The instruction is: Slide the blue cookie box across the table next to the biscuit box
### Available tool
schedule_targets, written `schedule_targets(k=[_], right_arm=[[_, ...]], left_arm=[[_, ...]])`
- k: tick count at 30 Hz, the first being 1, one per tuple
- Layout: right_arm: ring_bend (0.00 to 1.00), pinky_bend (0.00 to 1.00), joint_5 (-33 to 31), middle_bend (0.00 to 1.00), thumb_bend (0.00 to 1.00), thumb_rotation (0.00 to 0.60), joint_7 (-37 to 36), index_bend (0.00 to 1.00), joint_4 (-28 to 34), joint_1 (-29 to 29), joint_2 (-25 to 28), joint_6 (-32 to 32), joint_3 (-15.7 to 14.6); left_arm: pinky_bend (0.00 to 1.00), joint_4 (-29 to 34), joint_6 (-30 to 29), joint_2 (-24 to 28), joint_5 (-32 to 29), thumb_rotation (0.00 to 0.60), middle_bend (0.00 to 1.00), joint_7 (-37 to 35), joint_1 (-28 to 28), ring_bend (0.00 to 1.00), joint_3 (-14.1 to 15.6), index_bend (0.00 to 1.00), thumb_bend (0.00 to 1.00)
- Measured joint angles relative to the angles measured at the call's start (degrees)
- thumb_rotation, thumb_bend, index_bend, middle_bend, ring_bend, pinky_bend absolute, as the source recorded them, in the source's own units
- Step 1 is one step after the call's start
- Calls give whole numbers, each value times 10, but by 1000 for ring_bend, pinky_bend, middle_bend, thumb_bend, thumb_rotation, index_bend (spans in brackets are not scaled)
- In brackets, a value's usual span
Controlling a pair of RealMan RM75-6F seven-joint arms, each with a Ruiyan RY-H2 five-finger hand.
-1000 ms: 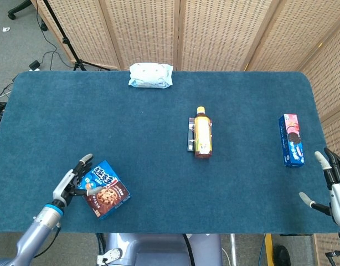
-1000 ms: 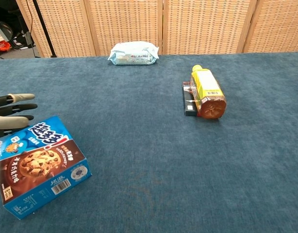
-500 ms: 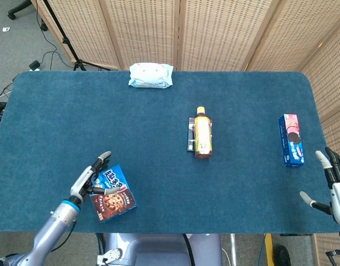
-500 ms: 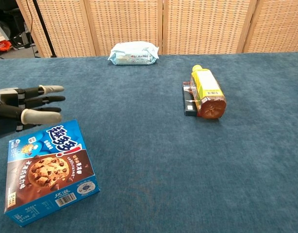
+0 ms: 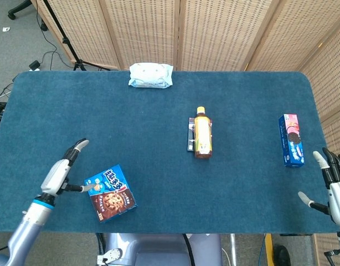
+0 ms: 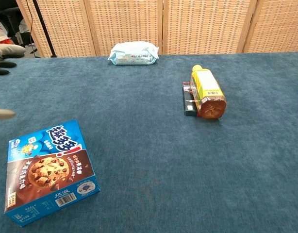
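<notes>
The blue cookie box [image 5: 110,193] lies flat near the table's front left, also seen in the chest view [image 6: 49,170], label up. My left hand [image 5: 62,173] hovers just left of it with fingers spread and holds nothing. Its thumb points at the box's left edge, and the chest view shows a gap between the fingertips [image 6: 5,50] and the box. The biscuit box [image 5: 290,140], blue with a pink end, lies far off at the right side. My right hand [image 5: 333,184] is open at the front right corner, below the biscuit box.
A yellow-capped bottle [image 5: 202,133] lies on a dark packet mid-table, also in the chest view [image 6: 207,92]. A white wipes pack [image 5: 151,75] sits at the back edge. Wicker screens stand behind the table [image 5: 159,233], and blue cloth stretches between the two boxes.
The cookie box slid slightly right and turned under my left hand, then stopped. The left hand has since drawn back to the left, off the box. The right hand has barely moved.
</notes>
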State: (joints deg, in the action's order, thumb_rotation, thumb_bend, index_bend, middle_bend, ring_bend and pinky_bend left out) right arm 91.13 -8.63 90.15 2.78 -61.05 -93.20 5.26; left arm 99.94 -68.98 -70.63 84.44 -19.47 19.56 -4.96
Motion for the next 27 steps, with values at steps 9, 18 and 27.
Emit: schedule_targets(k=[9,18,27], right_arm=[[0,0,-3,0,0,600,2,0,-1,1,-1,4,0],[0,0,-3,0,0,600,6,0,0,2,-3,5,0],[0,0,-7,0,0,600,-4,0,-1,2,0,7,1]], left_arm=[[0,-208,-96,-9,180,600,0,-15,-1,0,52,0,0],[0,-378,-192,-60,300,600,0,18,-1,0,111,0,0],[0,-456,-210,-107,298,600,0,78,-5,0,117,0,0]])
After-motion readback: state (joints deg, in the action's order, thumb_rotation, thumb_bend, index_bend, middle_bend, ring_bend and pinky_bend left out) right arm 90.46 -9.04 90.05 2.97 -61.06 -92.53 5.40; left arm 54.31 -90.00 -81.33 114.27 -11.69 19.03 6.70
